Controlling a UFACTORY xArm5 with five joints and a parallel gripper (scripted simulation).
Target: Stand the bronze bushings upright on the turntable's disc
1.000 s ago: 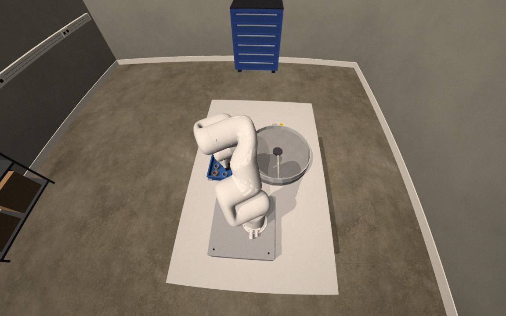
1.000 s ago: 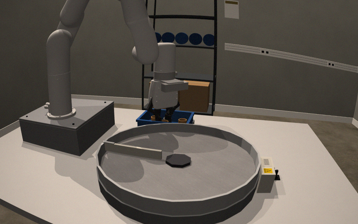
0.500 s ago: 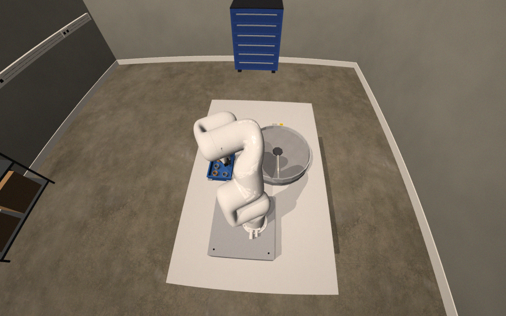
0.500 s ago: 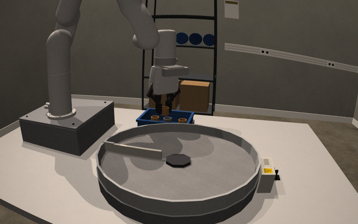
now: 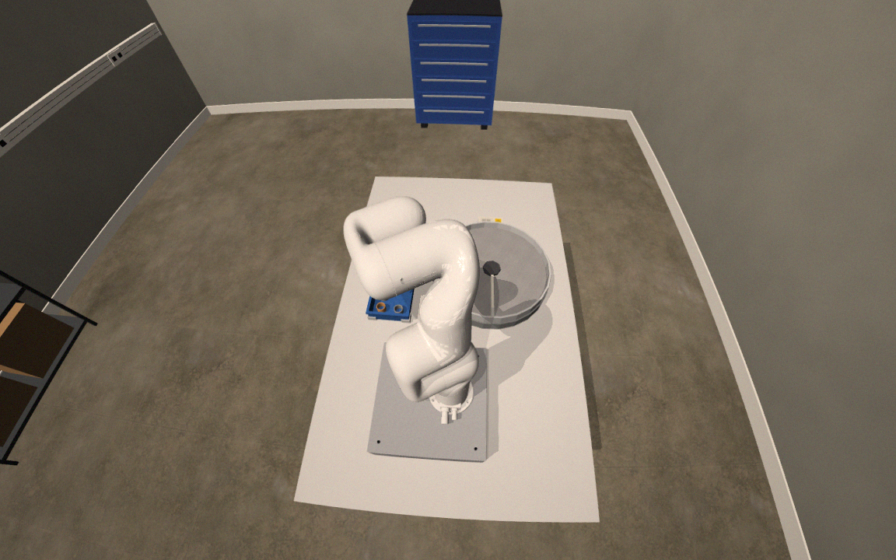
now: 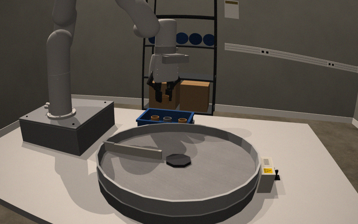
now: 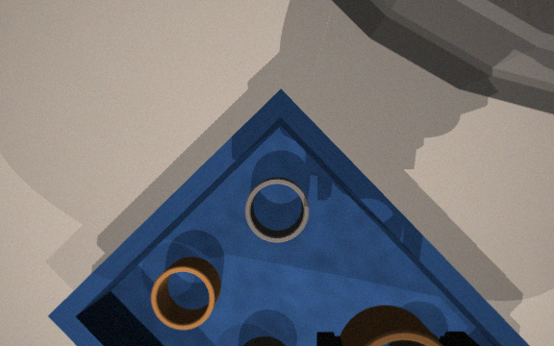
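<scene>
My gripper [image 6: 163, 95] [image 7: 392, 339] is shut on a bronze bushing [image 6: 165, 98] [image 7: 383, 319] and holds it upright, well above the blue crate [image 6: 144, 121] [image 5: 388, 317] [image 7: 282, 103]. In the crate stand two bronze bushings [image 6: 155, 117] [image 6: 182, 120] with a steel bushing [image 6: 167, 118] between them. The wrist view shows one of the bronze ones [image 7: 183, 298]. The turntable's grey disc [image 6: 208, 167] [image 5: 517, 264] with its dark hub [image 6: 178, 160] [image 5: 491, 266] lies in front of the crate and bears no bushings. The arm hides the gripper in the top view.
A raised rim [image 6: 174, 200] [image 7: 522, 67] rings the disc, and a flat bar [image 6: 132, 150] runs from the rim to the hub. A control box [image 6: 267, 174] sits at the turntable's right side. The arm's base block [image 6: 69, 125] stands to the left on the white table [image 6: 314, 156].
</scene>
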